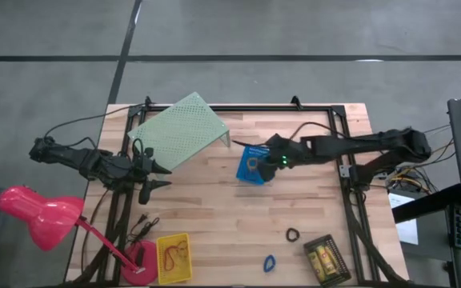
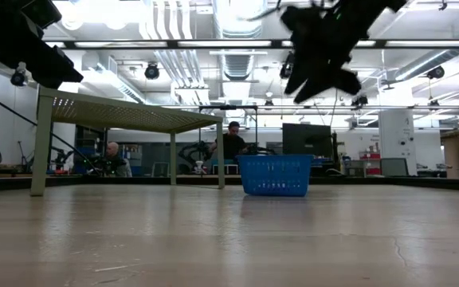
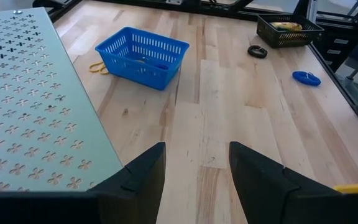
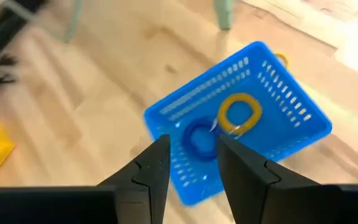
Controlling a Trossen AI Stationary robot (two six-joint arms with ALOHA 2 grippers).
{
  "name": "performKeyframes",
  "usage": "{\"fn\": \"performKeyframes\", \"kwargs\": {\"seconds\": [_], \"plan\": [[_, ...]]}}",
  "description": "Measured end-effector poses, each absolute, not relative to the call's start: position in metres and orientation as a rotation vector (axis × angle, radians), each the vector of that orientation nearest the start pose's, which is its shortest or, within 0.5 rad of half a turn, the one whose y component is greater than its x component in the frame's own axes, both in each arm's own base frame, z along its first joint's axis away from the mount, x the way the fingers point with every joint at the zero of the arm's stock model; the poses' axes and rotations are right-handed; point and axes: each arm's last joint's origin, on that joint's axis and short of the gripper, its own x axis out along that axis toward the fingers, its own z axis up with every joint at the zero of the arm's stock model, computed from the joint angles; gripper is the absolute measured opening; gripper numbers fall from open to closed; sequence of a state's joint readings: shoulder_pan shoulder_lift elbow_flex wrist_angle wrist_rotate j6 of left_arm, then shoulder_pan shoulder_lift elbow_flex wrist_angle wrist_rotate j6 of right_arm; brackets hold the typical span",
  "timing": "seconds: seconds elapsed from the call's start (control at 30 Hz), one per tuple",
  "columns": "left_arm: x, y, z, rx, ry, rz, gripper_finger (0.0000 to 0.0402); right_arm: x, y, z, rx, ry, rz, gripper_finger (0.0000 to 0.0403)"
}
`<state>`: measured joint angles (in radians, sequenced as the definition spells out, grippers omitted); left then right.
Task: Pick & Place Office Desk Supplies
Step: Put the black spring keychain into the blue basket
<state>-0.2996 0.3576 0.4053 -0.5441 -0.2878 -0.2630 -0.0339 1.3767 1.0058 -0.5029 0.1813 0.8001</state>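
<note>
Wooden tabletop, plank surface, inside a black frame.
Pale green perforated riser, at the far left part of the tabletop.
Blue bin, near the middle, just right of the riser.
Yellow bin, near edge, left.
Black bin, near edge, right.
Pink desk lamp, off the left edge, its base beside the yellow bin.
Two people in the room beyond.

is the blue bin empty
No, the blue bin holds a yellow ring and a blue ring.
</note>
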Motion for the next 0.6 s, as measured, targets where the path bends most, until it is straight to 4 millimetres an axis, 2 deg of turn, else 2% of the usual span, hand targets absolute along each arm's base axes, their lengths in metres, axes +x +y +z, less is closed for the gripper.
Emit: {"fn": "performKeyframes", "kwargs": {"seconds": [0.13,0.27,0.6], "plan": [[0.097,-0.021,0.222,-0.114,0.473,0.051,0.0183,0.267,0.007,0.269,0.657,0.751,-0.462,0.0126],[0.097,-0.021,0.222,-0.114,0.472,0.051,0.0183,0.254,0.034,0.272,0.603,0.821,-0.380,0.0127],[0.097,-0.021,0.222,-0.114,0.472,0.051,0.0183,0.212,0.105,0.250,0.327,1.135,-0.210,0.0115]]}}
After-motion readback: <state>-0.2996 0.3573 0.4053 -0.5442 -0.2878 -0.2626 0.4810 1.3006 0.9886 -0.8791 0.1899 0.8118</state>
